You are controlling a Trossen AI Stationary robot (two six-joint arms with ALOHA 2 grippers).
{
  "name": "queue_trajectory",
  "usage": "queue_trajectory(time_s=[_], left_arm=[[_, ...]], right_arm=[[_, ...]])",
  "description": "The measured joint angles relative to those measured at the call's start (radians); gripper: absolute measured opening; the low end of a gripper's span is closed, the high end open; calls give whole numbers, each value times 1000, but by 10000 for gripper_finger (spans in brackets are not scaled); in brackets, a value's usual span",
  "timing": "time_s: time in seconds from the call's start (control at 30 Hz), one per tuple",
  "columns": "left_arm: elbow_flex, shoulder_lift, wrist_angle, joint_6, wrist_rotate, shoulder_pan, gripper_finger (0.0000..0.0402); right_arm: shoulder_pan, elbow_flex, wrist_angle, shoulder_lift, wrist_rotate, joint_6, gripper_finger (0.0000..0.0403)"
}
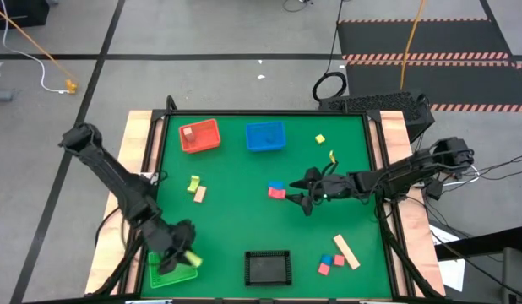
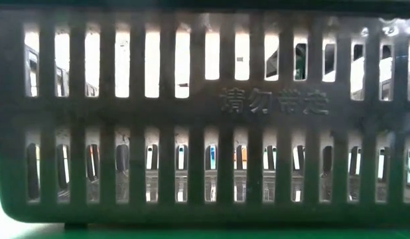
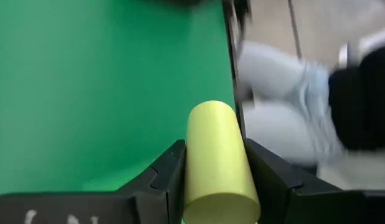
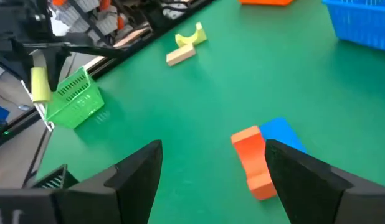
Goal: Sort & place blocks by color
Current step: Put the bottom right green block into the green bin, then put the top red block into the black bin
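Note:
My left gripper (image 1: 187, 255) is shut on a yellow-green cylinder block (image 3: 217, 165) and hangs over the green basket (image 1: 170, 274) at the table's near left corner. The right wrist view also shows that cylinder (image 4: 40, 84), beside the green basket (image 4: 74, 99). My right gripper (image 4: 212, 149) is open and well above the table's middle. It points toward a red block (image 4: 255, 163) that touches a blue block (image 4: 281, 134), the pair (image 1: 276, 190) lying on the mat. The red block is well below the fingers; they do not touch. My left gripper pinches the cylinder by its curved sides (image 3: 195, 168) between the two fingers (image 3: 171, 177). The cylinder lies along the fingers, with its rounded end sticking out past them. The fingers slant down and the cylinder is tilted, lifted clear at the green basket's rim.
An orange-red basket (image 1: 199, 135) holding a pink block and a blue basket (image 1: 265, 135) stand at the far side. A black basket (image 1: 268, 267) at the near edge fills the low view (image 2: 205, 119). Loose blocks: a yellow arch (image 1: 194, 181), tan (image 1: 199, 194), yellow (image 1: 319, 139), a tan bar (image 1: 345, 251).

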Motion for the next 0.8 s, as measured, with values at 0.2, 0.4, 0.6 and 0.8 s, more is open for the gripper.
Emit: queue_trajectory(time_s=[0.2, 0.4, 0.6, 0.8], left_arm=[[0, 0, -53, -205, 26, -152, 130], [0, 1, -157, -405, -88, -208, 133], [0, 1, -166, -501, -90, -215, 234], [0, 1, -161, -468, -90, -223, 288]], right_arm=[[12, -36, 75, 0, 1, -81, 272], [12, -51, 92, 0, 0, -63, 272], [12, -54, 97, 0, 0, -46, 272], [12, -54, 121, 0, 12, -69, 272]])
